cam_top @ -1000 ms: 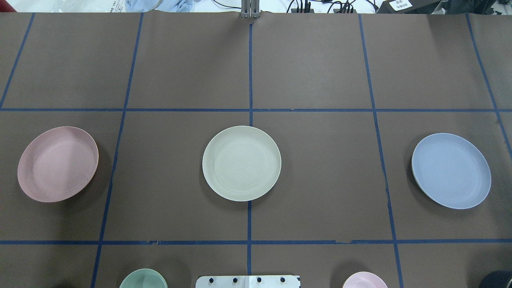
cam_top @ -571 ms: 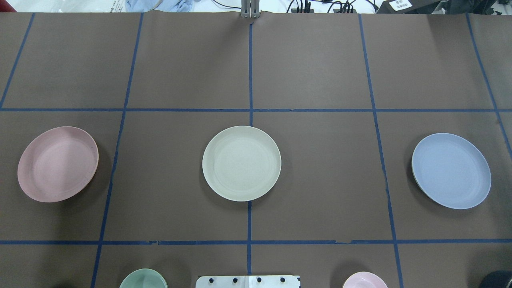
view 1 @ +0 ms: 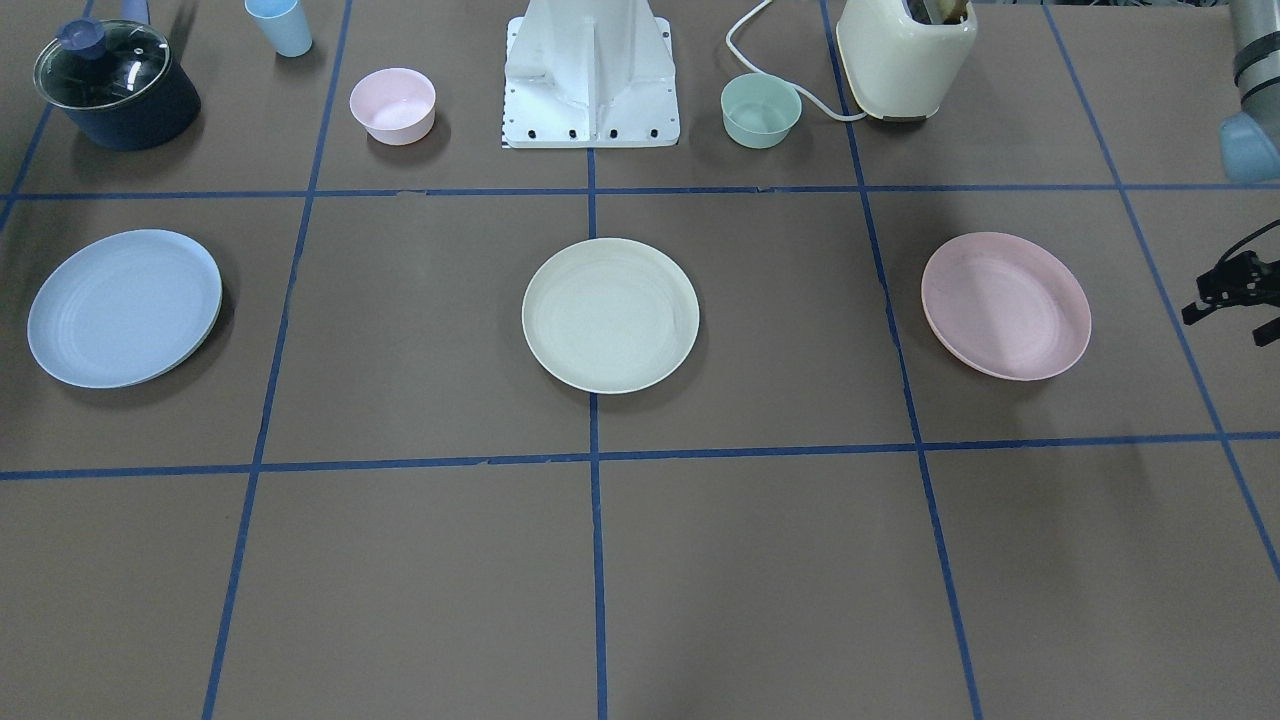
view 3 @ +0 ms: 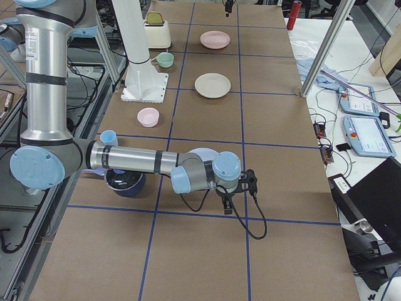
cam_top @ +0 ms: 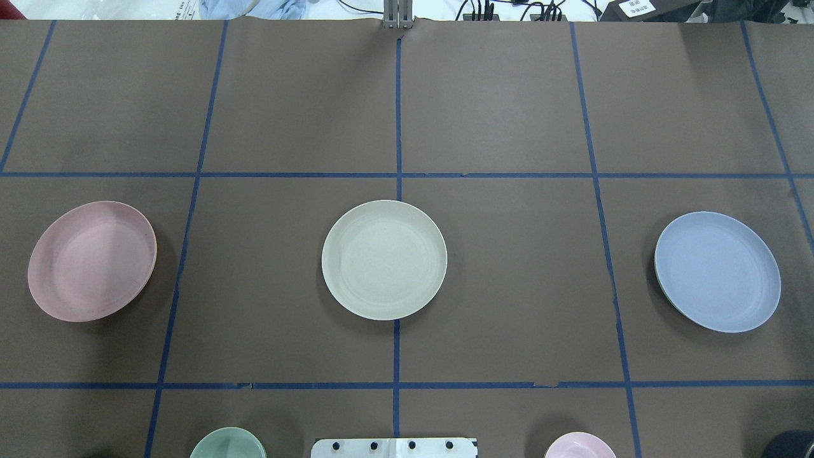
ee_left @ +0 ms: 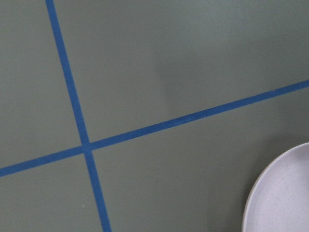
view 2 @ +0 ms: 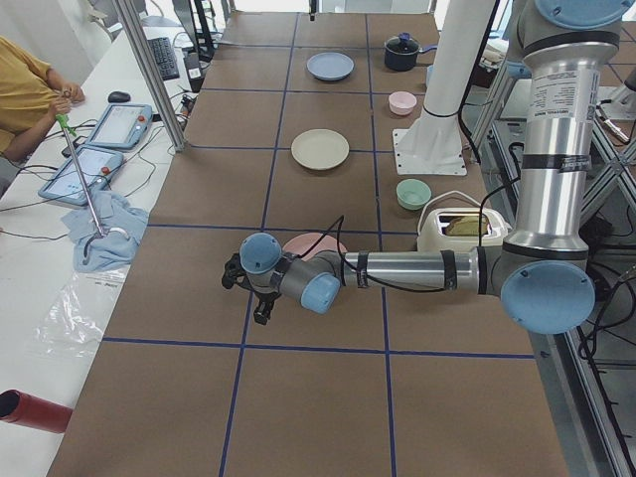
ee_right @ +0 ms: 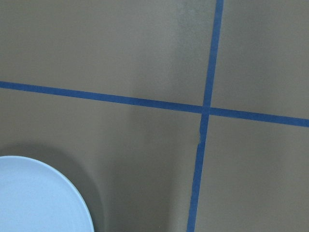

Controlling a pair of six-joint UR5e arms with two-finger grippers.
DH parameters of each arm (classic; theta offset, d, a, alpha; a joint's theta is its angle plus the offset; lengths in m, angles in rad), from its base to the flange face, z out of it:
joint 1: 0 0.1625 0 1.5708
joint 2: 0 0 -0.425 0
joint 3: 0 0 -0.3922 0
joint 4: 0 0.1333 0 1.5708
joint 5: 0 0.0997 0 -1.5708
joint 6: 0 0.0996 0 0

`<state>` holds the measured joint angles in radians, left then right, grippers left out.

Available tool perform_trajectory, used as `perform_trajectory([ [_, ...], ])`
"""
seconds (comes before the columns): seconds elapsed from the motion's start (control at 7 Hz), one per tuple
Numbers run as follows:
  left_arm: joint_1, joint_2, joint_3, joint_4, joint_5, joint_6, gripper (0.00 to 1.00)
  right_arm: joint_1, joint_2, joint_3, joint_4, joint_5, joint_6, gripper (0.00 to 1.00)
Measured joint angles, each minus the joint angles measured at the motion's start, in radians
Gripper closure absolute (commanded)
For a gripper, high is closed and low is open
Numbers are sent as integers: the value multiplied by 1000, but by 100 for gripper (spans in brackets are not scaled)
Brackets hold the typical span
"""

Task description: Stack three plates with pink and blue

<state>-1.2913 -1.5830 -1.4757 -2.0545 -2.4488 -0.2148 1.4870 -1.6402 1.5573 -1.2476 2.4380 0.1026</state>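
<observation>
**A:** How many dishes are there, and where do they sit?

**B:** There are three plates in one row across the brown tabletop [cam_top: 509, 286], all lying flat and none stacked. A pink plate [cam_top: 92, 261] is toward the robot's left. A cream plate [cam_top: 384, 259] is in the middle, over a blue tape line [cam_top: 397, 114]. A blue plate [cam_top: 717, 271] is toward the right. Two bowls, a green bowl [view 1: 761, 110] and a pink bowl [view 1: 392, 105], flank the robot's base. One pot [view 1: 117, 85], one cup [view 1: 280, 25] and one toaster [view 1: 905, 55] stand along that same edge.

**A:** Has anything changed since a second ago?

**B:** No. Seen from overhead, all three plates lie where they were.

**A:** And the hands?

**B:** The left hand [view 2: 246, 293] hangs beyond the pink plate's outer side, apart from it. The right hand [view 3: 241, 188] is beyond the blue plate. Both hands' fingers are spread.

**A:** Is there room to move?

**B:** The plates are well apart, with brown tabletop between each pair. The pink plate lies near the overhead view's left edge.
</observation>
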Motion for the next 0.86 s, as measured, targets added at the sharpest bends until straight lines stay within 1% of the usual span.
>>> perform_trajectory([
  [0.29, 91, 4, 11, -22, 4, -52, 3, -1, -1, 1, 7, 25, 1, 0],
  [0.57, 147, 4, 27, -38, 1, -62, 16, -2, -1, 1, 8, 51, 2, 0],
  [0.71, 164, 4, 35, -38, 0, -64, 27, -2, -1, 0, 7, 60, 3, 0],
  [0.86, 176, 5, 40, -37, -1, -65, 67, -2, -1, 0, 7, 65, 3, 0],
])
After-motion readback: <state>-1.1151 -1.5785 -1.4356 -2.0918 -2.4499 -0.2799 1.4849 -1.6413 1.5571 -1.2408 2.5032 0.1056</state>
